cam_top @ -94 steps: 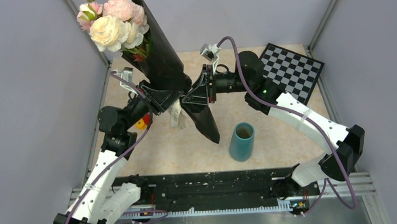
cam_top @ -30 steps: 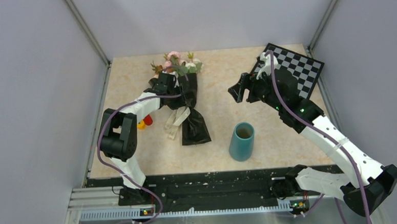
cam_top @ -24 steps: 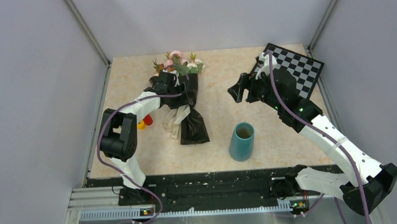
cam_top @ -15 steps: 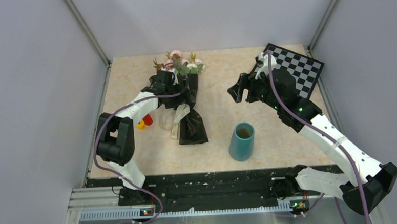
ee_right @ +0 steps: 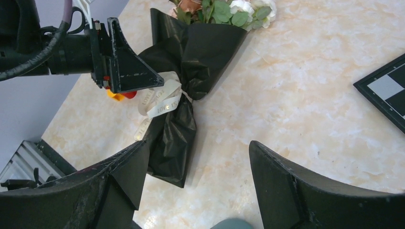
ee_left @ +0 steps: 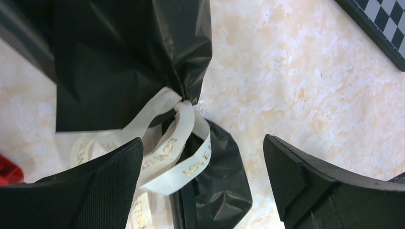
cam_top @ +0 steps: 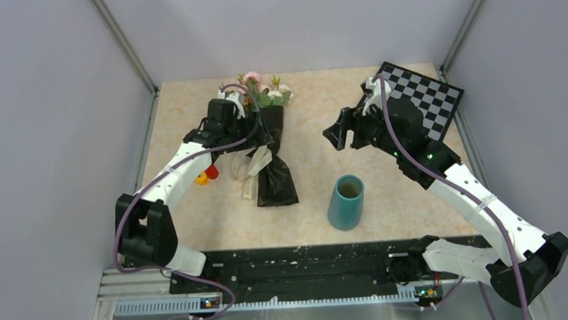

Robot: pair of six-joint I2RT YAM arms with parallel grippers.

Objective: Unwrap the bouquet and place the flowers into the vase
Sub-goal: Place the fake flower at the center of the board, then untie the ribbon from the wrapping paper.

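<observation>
left arm stretched far forward, left hand empty with fingers spread wide, right arm bent and angled inward, right hand also empty, fingers parted wide

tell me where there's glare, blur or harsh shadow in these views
Top external: even, diffuse light, soft shadows, no motion blur; the bouquet reads as flat black. Left wrist: sharp on the ribbon, gold lettering legible, mild sheen on the paper folds. Right wrist: bouquet and table crisp, no glare; its own dark fingers crowd the lower frame.
</observation>
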